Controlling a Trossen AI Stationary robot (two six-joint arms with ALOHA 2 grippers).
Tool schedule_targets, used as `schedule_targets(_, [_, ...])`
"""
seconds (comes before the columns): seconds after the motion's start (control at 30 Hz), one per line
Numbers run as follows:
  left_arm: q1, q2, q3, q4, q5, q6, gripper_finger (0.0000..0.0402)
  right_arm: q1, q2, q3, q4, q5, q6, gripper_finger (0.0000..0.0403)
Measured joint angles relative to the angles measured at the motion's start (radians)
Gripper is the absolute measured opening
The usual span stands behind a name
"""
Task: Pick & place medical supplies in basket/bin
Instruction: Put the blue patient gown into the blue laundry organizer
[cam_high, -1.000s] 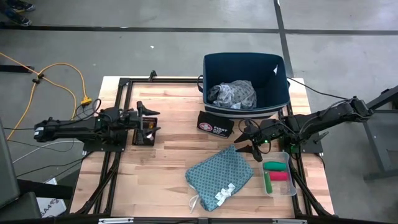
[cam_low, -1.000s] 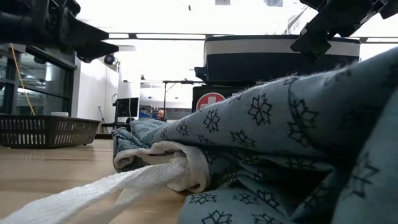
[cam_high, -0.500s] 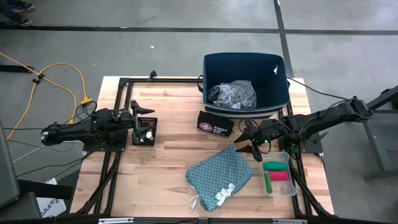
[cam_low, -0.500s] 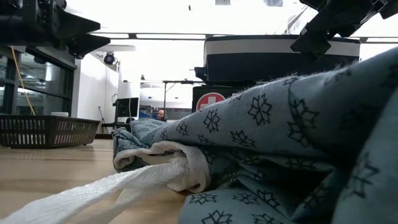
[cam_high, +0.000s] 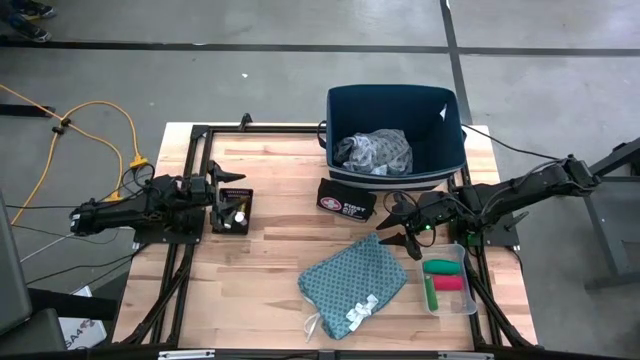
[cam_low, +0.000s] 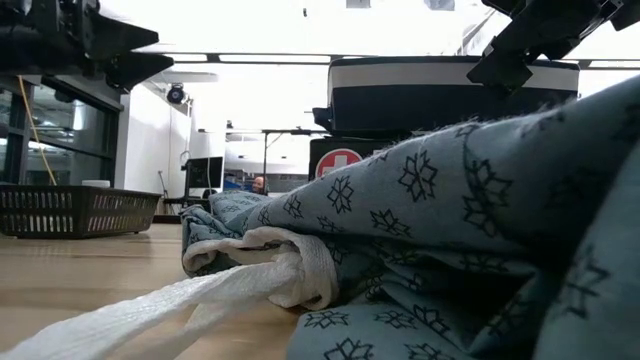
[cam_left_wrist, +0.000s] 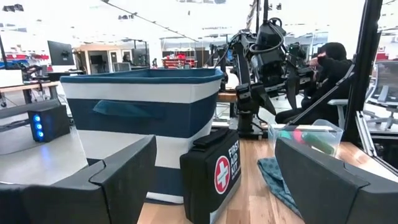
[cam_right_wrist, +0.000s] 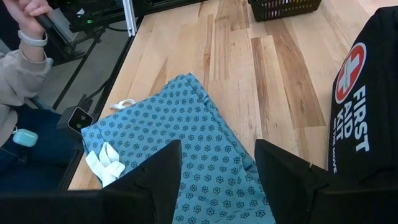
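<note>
While the first-aid kit (cam_high: 347, 199) stands beside the bin (cam_high: 395, 178), the teal cloth (cam_high: 355, 279) lies near.

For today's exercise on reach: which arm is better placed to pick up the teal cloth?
Probably the right: its open pincer hangs just beside the teal cloth, while the left pincer sits over the small black basket across the table.

"FIRST AID" and a white cross on a red disc are printed on the black fabric pouch (cam_right_wrist: 364, 118).

Small black basket's (cam_high: 232, 211) contents are too small to tell, partly under the left gripper (cam_high: 228, 186).
</note>
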Motion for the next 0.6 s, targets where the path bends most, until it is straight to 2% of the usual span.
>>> schedule_targets(0.6, [0.0, 0.0, -0.081, 0.041, 0.0, -0.026, 0.0321, 0.0, 0.0, 0.0, 0.0, 0.0, 0.0, 0.0192])
